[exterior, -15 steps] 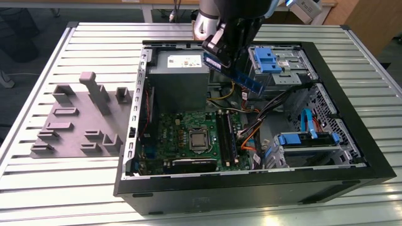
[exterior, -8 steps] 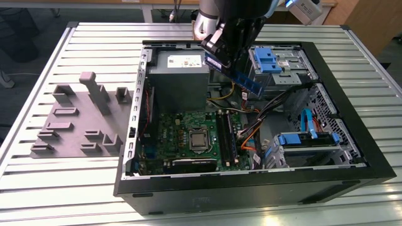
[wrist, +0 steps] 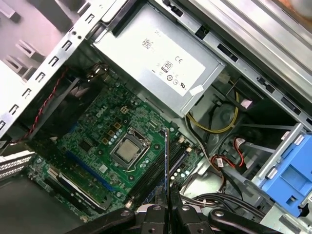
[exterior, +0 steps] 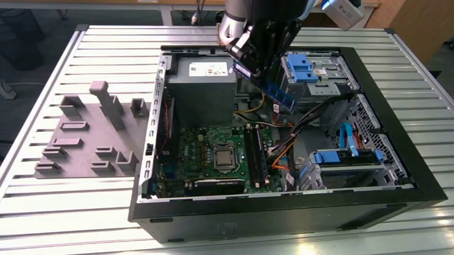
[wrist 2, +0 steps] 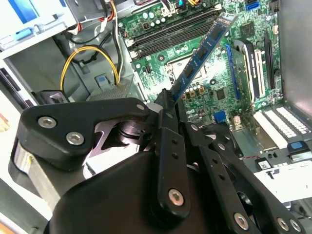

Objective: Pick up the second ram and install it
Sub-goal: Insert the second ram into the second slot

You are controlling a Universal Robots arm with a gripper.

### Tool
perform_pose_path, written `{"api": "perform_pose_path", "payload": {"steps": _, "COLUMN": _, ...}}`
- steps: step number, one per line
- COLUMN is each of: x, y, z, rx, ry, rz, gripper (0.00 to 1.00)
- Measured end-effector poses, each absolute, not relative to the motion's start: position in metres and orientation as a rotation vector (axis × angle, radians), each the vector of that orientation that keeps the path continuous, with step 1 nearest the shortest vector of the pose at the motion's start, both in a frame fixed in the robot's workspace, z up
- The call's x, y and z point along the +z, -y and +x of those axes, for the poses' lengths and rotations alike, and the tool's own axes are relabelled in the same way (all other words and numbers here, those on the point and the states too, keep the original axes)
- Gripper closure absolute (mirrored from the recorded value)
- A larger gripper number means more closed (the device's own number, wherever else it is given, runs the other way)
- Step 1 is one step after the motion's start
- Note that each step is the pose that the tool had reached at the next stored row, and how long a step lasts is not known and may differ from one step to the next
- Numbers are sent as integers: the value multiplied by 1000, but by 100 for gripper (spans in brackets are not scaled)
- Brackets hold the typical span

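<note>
My gripper (exterior: 250,68) is shut on the second ram (exterior: 275,91), a thin blue stick with black chips. In the exterior view it hangs tilted over the open computer case, above the cables beside the power supply. The second wrist view has the ram (wrist 2: 201,54) reaching out from my fingertips (wrist 2: 168,114) towards the motherboard. There it points near the long black memory slots (wrist 2: 170,30). In the first wrist view the ram (wrist: 166,161) stands edge-on between my fingers (wrist: 155,214), over the slots (wrist: 155,181) beside the processor (wrist: 127,148). The ram is clear of the board.
The grey fixture tray (exterior: 92,133) lies on the slatted table at the exterior view's left. Inside the case (exterior: 284,210) are the power supply (exterior: 202,79), the motherboard (exterior: 212,159), loose cables (exterior: 298,133) and blue drive brackets (exterior: 307,66).
</note>
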State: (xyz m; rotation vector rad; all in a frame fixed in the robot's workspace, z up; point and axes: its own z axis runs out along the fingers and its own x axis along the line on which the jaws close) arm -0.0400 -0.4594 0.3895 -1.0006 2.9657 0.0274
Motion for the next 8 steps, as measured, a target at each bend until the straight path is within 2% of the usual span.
{"api": "perform_pose_path", "payload": {"steps": 8, "x": 389, "y": 459, "z": -39, "rx": 20, "ry": -2999, "rz": -900, "gripper": 86}}
